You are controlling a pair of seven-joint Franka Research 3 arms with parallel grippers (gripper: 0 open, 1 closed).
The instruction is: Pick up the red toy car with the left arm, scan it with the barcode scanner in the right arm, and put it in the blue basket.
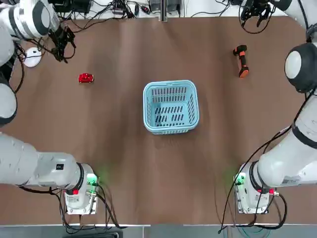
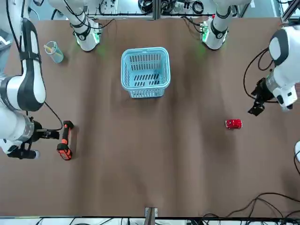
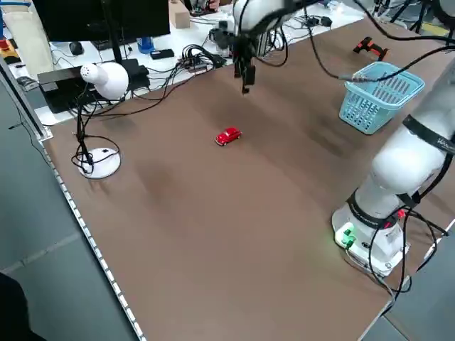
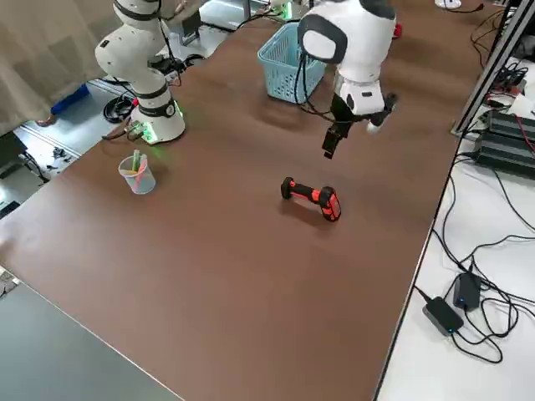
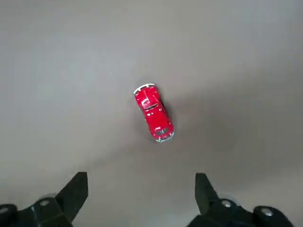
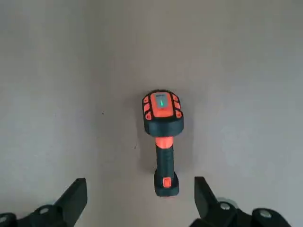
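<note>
The red toy car [image 1: 85, 78] [image 2: 233, 123] [image 3: 228, 136] lies on the brown table, left of the blue basket [image 1: 170, 84] [image 2: 145, 50]. My left gripper [image 1: 63, 53] [image 3: 245, 79] hangs open above the table just beyond the car, which shows ahead of its fingertips in the left wrist view [image 5: 153, 112]. The barcode scanner [image 1: 241, 60] [image 2: 65, 140] [image 4: 311, 197] lies flat at the far right. My right gripper [image 1: 255, 17] [image 4: 330, 144] hovers open over it and holds nothing. The right wrist view shows the scanner [image 6: 162, 137] between the spread fingers, a green light on its head.
A clear cup [image 2: 53, 51] [image 4: 138, 174] with small items stands near the right arm's base. A white desk lamp [image 3: 99, 78] stands on the table's far left corner. Cables run along the far edge [image 1: 114, 10].
</note>
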